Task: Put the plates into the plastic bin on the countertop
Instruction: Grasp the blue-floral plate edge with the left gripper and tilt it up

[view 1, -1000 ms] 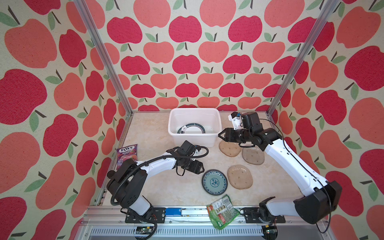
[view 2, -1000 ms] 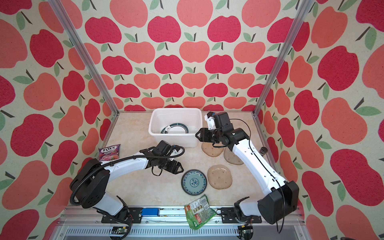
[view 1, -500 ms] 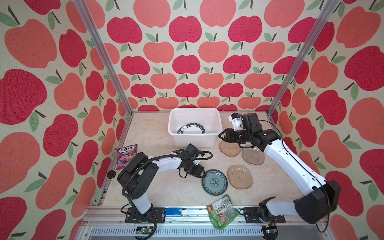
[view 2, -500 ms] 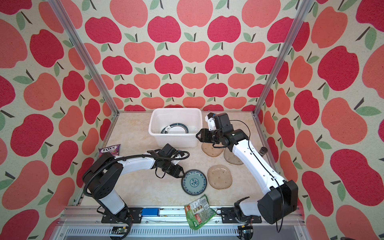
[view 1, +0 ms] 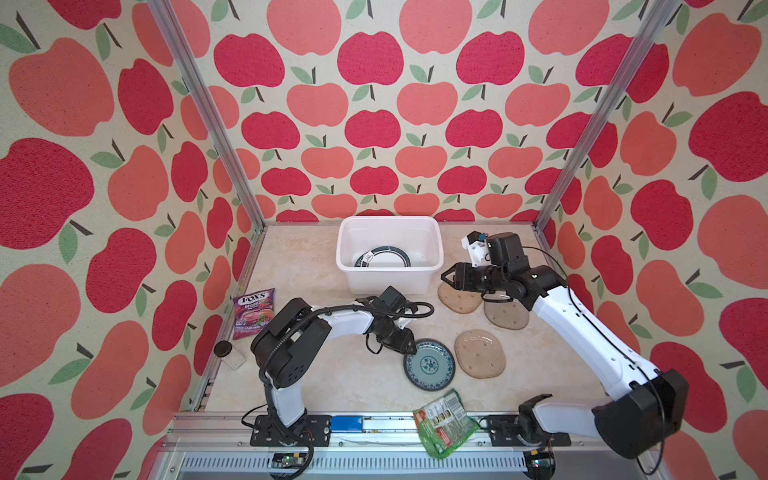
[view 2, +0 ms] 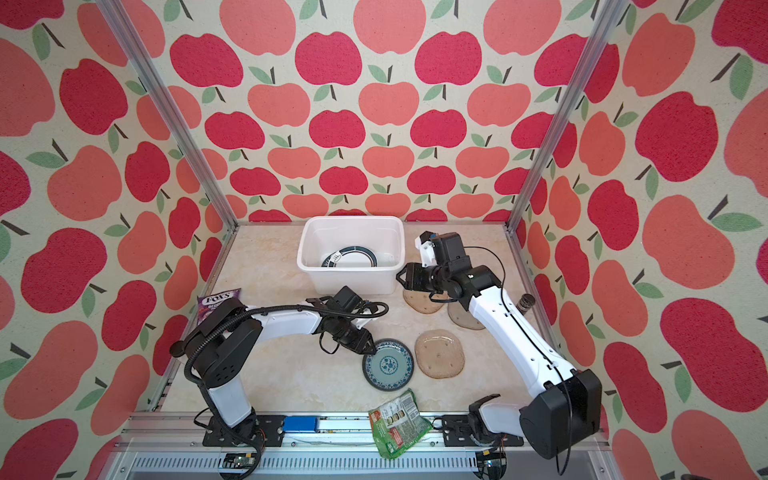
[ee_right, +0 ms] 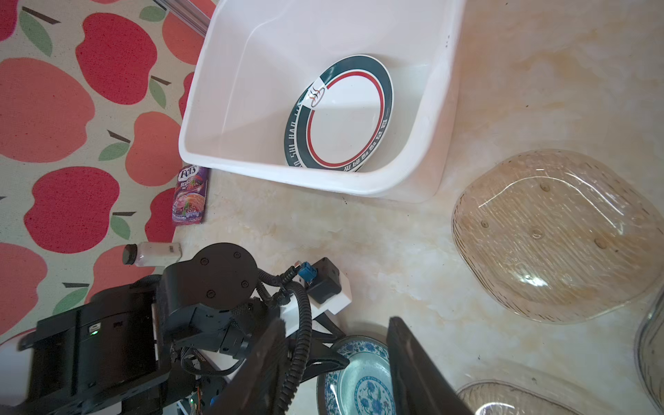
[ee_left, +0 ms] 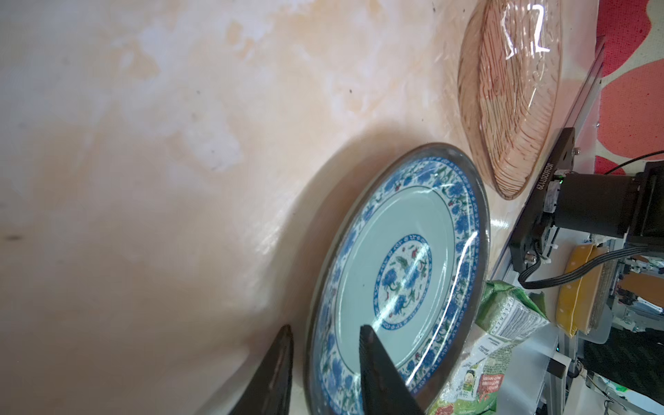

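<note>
The teal plate (view 1: 429, 365) lies on the counter (view 1: 332, 386), well apart from the bin (view 1: 390, 280). The left gripper (ee_left: 325, 326) straddles its rim, jaws narrow; whether it pinches already I cannot tell. It should handle stiff, heavy, slippery and breakable — take the rim deeply.

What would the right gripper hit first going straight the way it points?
The right gripper would probably meet the plastic bin first, at its outer wall near the front corner; depth is unclear.
</note>
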Tool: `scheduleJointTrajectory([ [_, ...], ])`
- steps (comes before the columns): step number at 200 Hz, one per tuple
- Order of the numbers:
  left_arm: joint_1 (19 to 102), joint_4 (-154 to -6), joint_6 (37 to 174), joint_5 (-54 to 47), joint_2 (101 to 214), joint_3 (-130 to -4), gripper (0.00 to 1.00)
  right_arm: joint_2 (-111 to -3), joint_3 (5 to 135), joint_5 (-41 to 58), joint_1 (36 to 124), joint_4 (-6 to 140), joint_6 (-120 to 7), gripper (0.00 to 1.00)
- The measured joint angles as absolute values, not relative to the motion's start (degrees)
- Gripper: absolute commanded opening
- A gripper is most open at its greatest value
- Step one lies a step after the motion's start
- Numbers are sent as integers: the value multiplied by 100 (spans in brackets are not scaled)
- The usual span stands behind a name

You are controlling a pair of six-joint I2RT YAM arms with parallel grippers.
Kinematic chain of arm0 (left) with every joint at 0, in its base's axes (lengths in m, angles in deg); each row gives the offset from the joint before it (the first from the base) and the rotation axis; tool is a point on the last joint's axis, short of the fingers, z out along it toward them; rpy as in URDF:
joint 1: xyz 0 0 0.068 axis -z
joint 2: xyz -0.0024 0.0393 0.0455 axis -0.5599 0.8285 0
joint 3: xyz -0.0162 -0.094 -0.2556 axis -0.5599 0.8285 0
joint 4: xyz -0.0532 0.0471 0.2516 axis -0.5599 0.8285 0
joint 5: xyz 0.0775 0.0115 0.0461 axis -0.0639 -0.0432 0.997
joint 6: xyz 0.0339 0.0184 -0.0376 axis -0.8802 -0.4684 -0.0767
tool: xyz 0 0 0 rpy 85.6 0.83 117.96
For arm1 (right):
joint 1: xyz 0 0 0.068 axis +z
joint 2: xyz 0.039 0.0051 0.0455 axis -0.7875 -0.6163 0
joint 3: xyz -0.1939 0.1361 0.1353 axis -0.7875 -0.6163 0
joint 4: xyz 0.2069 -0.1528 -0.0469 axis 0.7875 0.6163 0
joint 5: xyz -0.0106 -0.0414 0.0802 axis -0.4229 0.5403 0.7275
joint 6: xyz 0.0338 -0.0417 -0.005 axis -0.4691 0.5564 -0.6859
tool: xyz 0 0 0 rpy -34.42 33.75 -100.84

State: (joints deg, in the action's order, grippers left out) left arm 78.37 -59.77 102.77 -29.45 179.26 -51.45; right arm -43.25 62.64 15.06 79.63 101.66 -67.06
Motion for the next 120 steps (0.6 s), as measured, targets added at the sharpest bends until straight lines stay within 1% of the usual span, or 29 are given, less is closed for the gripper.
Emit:
scheduleJointTrajectory([
  [8,7850,-5981,10292,-2960,17955,-5159,27,-4301,6223,1506,7944,10163,-6716,49],
  [23,7854,-5983,10329,-2965,17994,-5189,21,-4259,6151,1506,7913,10144,-6721,49],
  [35,7854,-5986,10362,-2960,18014,-5189,5,-4242,6111,1506,7898,10122,-6721,49],
  [42,7852,-5986,10410,-2967,18033,-5187,0,-4240,6102,1508,7891,10107,-6723,49],
  [52,7845,-5999,10430,-3100,18042,-5194,0,-4235,6087,1508,7880,10076,-6723,49],
  [94,7830,-6003,10469,-3133,17996,-5207,0,-4242,6078,1598,7876,9947,-6747,49],
  [120,7572,-5911,10568,-3043,17535,-4960,0,-4303,6081,1764,7876,9908,-6769,49],
])
